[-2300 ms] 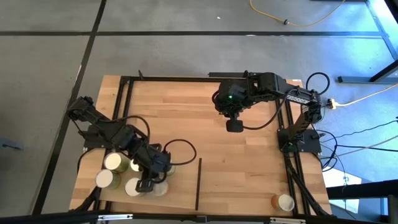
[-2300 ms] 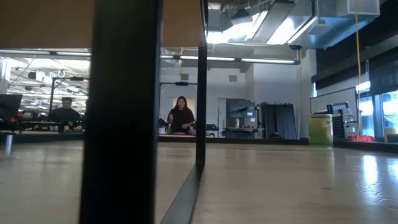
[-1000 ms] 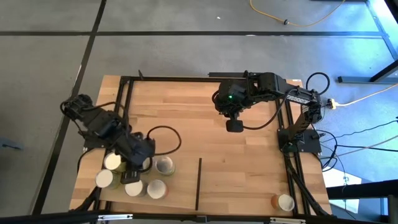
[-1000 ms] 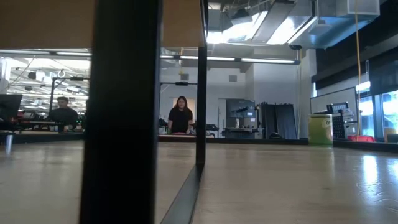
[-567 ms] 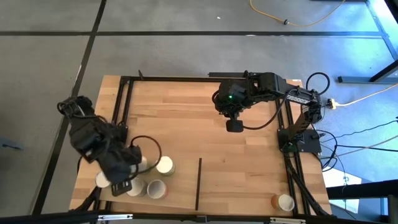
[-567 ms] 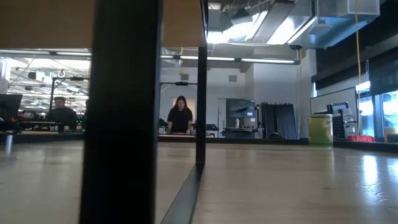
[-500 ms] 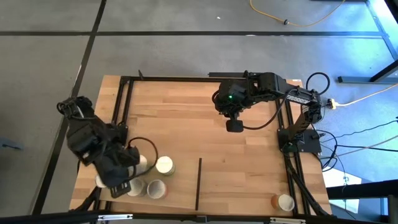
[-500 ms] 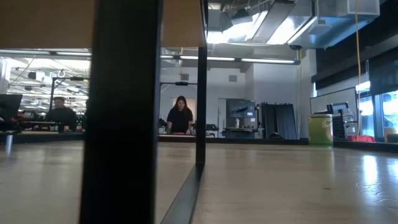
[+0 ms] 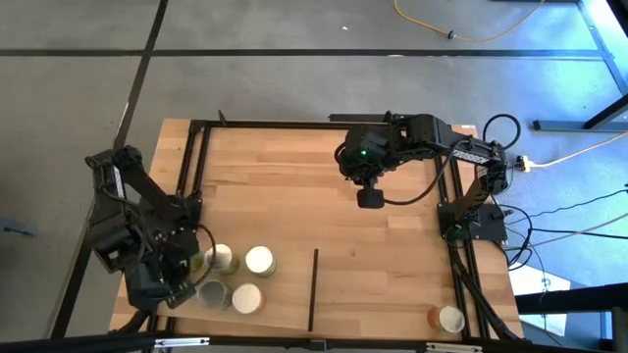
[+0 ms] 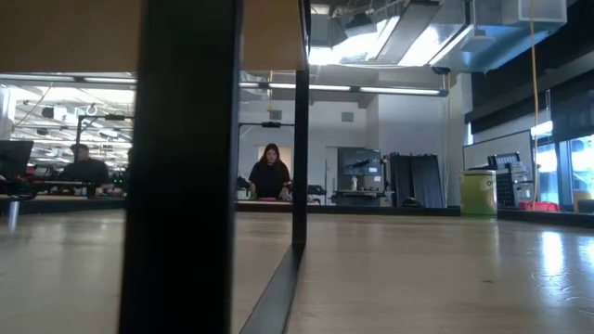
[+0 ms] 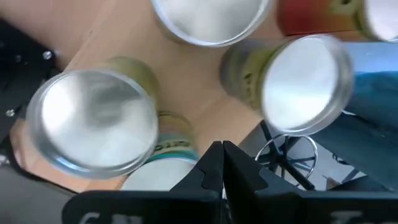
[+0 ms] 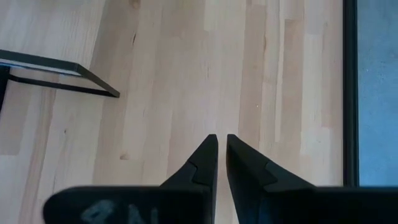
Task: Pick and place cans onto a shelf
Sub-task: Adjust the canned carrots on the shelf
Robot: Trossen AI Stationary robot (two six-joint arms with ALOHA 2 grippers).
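The left arm folds back on itself, its pincer [image 11: 217,163] pressed shut and empty, pointing straight down. The right arm reaches inward, its pincer [image 12: 222,149] held with only a thin gap, also empty.

You get even, bright overhead light on the bench [image 9: 294,186], with only soft shadows. Up close the cans [image 11: 93,118] go blurry, their tops glaring white. Down low, ceiling strip lights [image 10: 371,90] blow out and a dark post [image 10: 181,167] looms out of focus.
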